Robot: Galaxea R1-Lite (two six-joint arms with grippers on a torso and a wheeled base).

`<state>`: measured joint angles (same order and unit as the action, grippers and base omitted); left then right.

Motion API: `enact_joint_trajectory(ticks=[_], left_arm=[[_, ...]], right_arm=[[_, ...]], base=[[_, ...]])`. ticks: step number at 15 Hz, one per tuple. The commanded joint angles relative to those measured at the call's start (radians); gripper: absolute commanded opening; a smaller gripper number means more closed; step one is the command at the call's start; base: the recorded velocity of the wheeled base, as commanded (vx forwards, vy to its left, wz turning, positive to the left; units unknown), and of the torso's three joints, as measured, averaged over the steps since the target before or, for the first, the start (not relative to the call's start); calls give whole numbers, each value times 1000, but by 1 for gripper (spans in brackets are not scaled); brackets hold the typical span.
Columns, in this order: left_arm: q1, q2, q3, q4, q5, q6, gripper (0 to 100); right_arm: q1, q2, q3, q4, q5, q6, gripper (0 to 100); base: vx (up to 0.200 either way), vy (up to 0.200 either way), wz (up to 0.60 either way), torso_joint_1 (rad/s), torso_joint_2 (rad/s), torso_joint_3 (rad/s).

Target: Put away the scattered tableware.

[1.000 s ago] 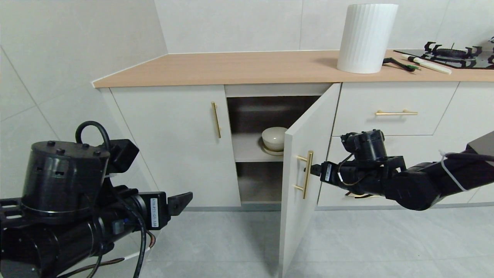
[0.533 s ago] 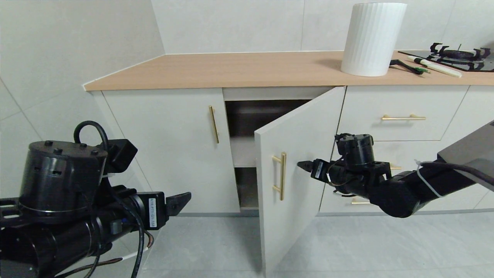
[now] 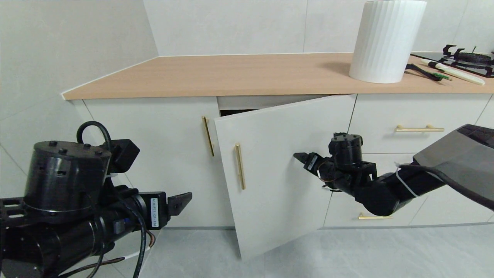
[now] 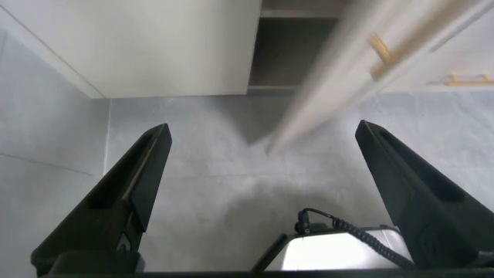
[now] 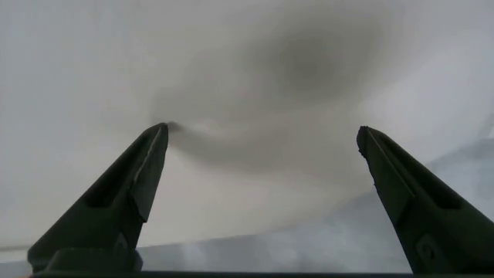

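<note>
L gripper: low, well left of cabinet door; fingers spread wide, nothing betw. them.
Neighbour door: shut, just left of cabinet door; its gold pull sits by the shared edge.
Cabinet door: ajar, nearly shut; dark slit at its top-left corner; door handle upright near its left edge.
R gripper: at cabinet door's outer face, right of door handle; fingers spread, one tip looks to touch the panel, grips nothing.
Worktop: directly above cabinet door.
White ribbed vase: on worktop, up-right of cabinet door.
Black utensil, hob: on worktop, farther right of cabinet door.
</note>
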<state>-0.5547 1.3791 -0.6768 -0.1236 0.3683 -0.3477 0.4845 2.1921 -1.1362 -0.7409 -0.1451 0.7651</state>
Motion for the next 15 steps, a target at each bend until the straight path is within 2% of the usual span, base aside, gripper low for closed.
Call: enact_joint_trajectory(ticks=[1,6,15], left_arm=[[1,3,-1,-1,0,-1,100],[-1,3,-1,-1,0,-1,100],[1,5,-1,-1,-2,-2,100]], right_arm=[[3,57,-71,5,-39,19,100],[-1,193,-246,5,-226,22,100],[-24,207,-300,5,-251,36,100]], base=[[0,0,0,0,0,0],[0,0,0,0,0,0],[0,0,0,0,0,0]])
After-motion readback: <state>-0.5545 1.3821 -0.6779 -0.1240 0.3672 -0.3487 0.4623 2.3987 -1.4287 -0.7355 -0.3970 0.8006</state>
